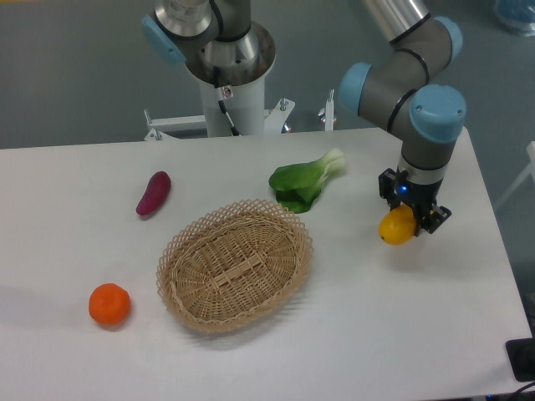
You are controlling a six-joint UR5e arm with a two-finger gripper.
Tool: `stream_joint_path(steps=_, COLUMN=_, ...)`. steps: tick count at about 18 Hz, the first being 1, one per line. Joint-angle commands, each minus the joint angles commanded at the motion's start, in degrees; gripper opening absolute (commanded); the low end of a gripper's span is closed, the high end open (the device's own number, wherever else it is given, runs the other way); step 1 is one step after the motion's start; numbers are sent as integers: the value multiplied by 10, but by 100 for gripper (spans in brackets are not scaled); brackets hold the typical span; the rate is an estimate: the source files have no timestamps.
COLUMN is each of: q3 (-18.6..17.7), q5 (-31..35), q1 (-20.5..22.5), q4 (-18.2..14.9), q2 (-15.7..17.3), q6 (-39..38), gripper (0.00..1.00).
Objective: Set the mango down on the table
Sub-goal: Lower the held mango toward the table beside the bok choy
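Note:
The mango [396, 227] is a smooth yellow-orange oval at the right side of the white table [401, 334]. My gripper [407, 219] holds it up from above, and its black fingers sit on either side of the fruit. The mango is clear of the tabletop. The jaws look closed on it.
An empty wicker basket [235, 264] stands in the middle. A round orange [109, 304] lies at the front left. A purple sweet potato [154, 193] lies at the back left. A green bok choy [306, 182] lies behind the basket, left of the gripper.

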Motion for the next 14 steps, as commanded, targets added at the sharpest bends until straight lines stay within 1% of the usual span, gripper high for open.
stream_joint_path(steps=6, q3=-38, q5=-1, q1=11, q4=1, q2=18, q6=40, gripper=44)
stream_joint_path(steps=8, q3=-48, q5=0, q1=12, q4=3, q2=22, q6=45, gripper=46)
stream_joint_path(steps=9, q3=-55, q5=0, q1=14, q4=12, q2=24, q6=45, gripper=49)
stream_joint_path(steps=12, q3=-79, q5=-1, q1=11, q4=41, q2=24, q6=45, gripper=49)
stream_joint_path(steps=14, q3=-84, q5=-1, q1=12, q4=45, q2=24, q6=46, gripper=49)
